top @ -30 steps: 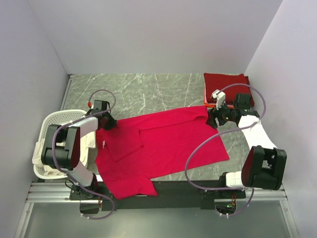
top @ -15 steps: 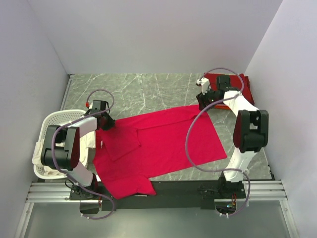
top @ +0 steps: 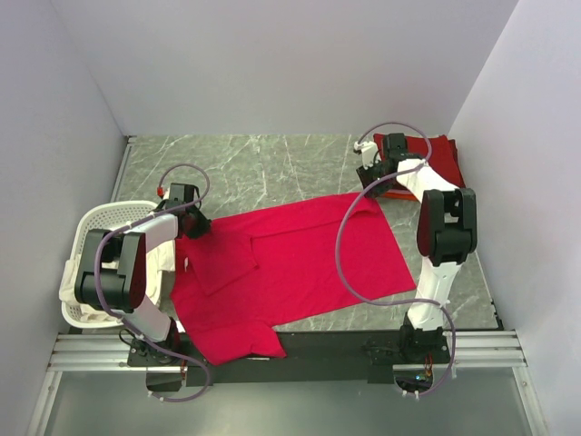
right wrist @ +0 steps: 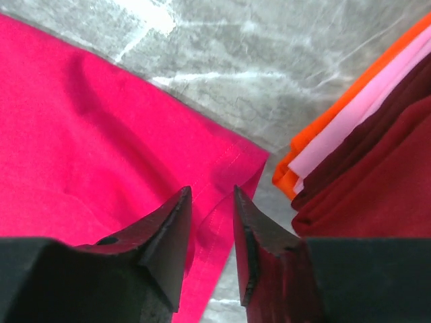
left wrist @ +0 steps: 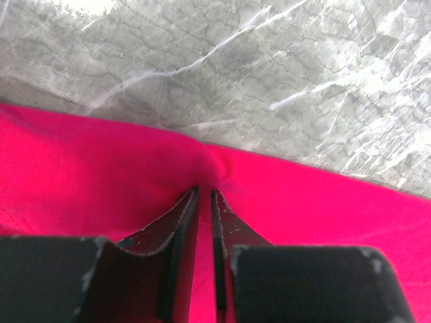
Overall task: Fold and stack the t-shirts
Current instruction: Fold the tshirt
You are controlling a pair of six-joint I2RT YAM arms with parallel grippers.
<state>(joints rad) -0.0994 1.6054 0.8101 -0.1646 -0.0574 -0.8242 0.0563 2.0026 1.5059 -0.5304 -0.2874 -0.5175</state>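
Folded stack at two o'clock; shirt lies spread, unfolded, left jaws pinching its edge, right jaws apart astride its corner.

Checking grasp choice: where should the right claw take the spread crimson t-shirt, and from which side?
The crimson t-shirt by its far right corner, from above, right claw straddling the hem. It lies flat and free on the marble, apart from the folded stack; the left claw holds the far left edge.
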